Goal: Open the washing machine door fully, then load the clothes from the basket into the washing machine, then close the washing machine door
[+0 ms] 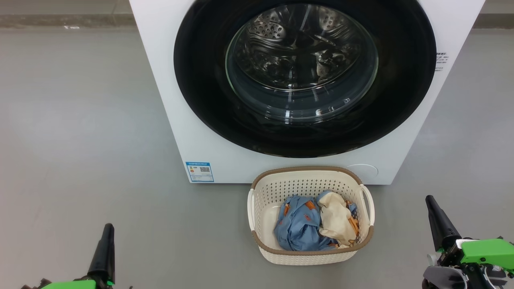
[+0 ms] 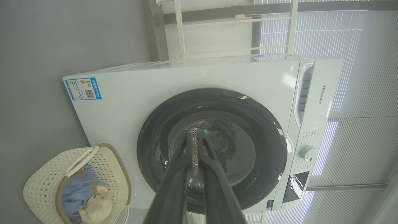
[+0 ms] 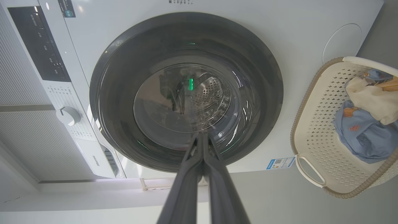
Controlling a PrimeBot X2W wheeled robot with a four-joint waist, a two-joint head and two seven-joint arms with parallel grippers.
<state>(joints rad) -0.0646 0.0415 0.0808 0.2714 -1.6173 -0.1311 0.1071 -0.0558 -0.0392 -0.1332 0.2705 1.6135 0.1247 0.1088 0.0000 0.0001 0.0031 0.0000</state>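
Observation:
The white washing machine [image 1: 160,80] stands straight ahead, and its door [image 1: 200,80], black-rimmed with a bulging glass window, lies flat against the front. Through the glass I see the steel drum. On the floor before it sits the cream basket [image 1: 309,169], and the clothes are inside: a light blue garment [image 1: 299,224] and a cream one [image 1: 335,218]. My left gripper [image 1: 107,228] is low at the left and my right gripper [image 1: 430,198] low at the right, both shut on nothing and well short of machine and basket. In the wrist views, the left gripper [image 2: 196,138] and right gripper [image 3: 202,134] each point at the door.
Bare grey floor [image 1: 80,140] spreads on both sides of the machine. A blue label [image 1: 199,171] marks its lower left corner. The control panel with a round knob [image 2: 308,153] runs along the machine's top. A white rack [image 2: 236,31] and window blinds stand behind it.

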